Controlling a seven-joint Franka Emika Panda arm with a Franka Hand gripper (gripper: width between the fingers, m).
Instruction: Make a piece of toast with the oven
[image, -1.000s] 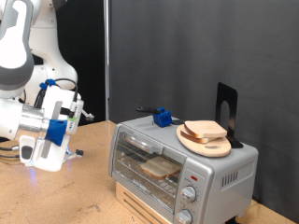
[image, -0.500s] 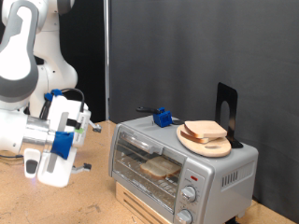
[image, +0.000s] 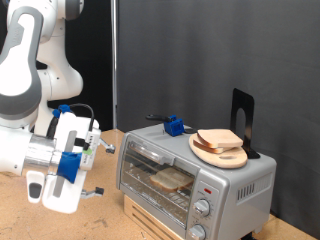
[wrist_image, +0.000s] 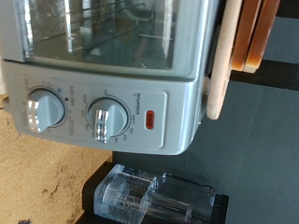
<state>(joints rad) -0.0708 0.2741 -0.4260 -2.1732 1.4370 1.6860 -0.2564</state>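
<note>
The silver oven (image: 190, 172) stands at the exterior view's right with its glass door closed. A slice of toast (image: 170, 180) lies on the wire rack inside. My gripper (image: 101, 168) hovers to the left of the oven, level with its door, fingers spread open and pointing at it, holding nothing. The wrist view looks at the oven (wrist_image: 103, 56) front from close by: two round knobs (wrist_image: 109, 117) and the red mark (wrist_image: 149, 119) sit below the glass. Something clear with black ends shows at the frame's edge.
A round wooden board (image: 218, 152) with more bread slices (image: 220, 139) rests on the oven's top, beside a blue object (image: 177, 126) and a black stand (image: 243, 118). The oven sits on a low wooden crate (image: 150, 215) on the wooden table (image: 20, 215).
The arm has swung down and to the right, bringing the open gripper closer to the oven's front. The oven and the bread have not moved.
</note>
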